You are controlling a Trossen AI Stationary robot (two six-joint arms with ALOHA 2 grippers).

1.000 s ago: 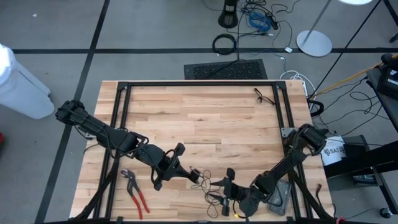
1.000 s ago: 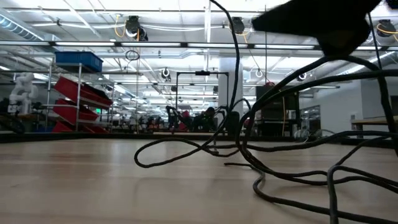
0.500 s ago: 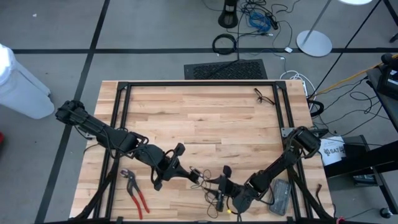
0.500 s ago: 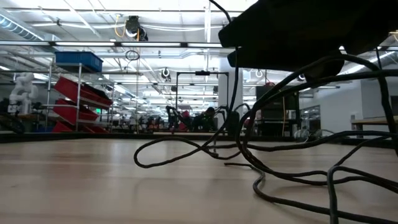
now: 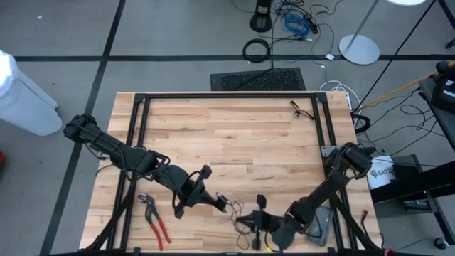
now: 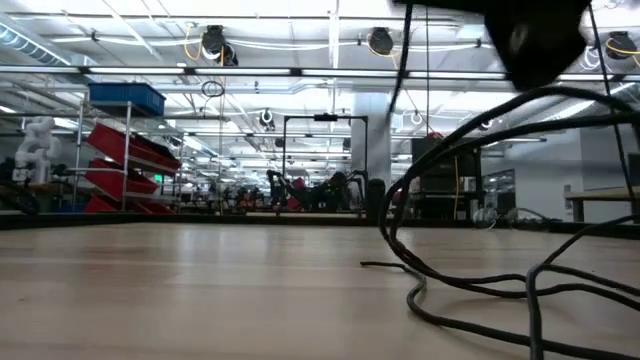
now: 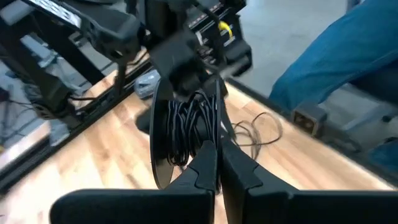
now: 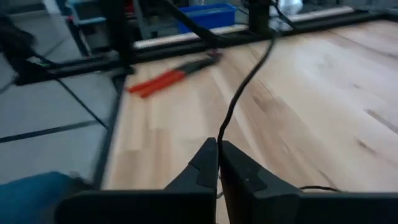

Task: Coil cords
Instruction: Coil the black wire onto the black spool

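The cord (image 5: 238, 213) is a thin black wire near the table's near edge, between my two grippers. Part of it is wound on a small round dark puck (image 7: 163, 146), which stands on edge just past my left gripper (image 7: 217, 163). That gripper (image 5: 217, 201) is shut at the wound turns. My right gripper (image 5: 257, 215) is shut on a free strand (image 8: 245, 81) that climbs away from its fingertips (image 8: 219, 152). Slack loops of cord (image 6: 470, 290) lie on the wood. My left gripper meets the wound turns of cord (image 7: 208, 134) beside the puck with its shut fingertips, coming in slanting downward. The fingertips themselves hide the exact spot, and whether the puck touches the table does not show. My right gripper pinches one thin strand (image 8: 221, 138) between its fingertips, nearly level and slanting from the table's right. The strand rises from the tips, lifted off the wood, and runs away in a gentle curve.
Red-handled pliers (image 5: 155, 217) lie left of my left gripper, near the front edge. A pair of glasses (image 5: 302, 110) sits at the far right. A grey object (image 5: 321, 224) lies under my right arm. Black frame rails (image 5: 138, 142) border the table's sides.
My right gripper has shut on the cord strand after reaching a little toward my left gripper, then drawn back. The cord loop that lay on the wood toward the table's left has been pulled up off the table, while the loops on the right stay put.
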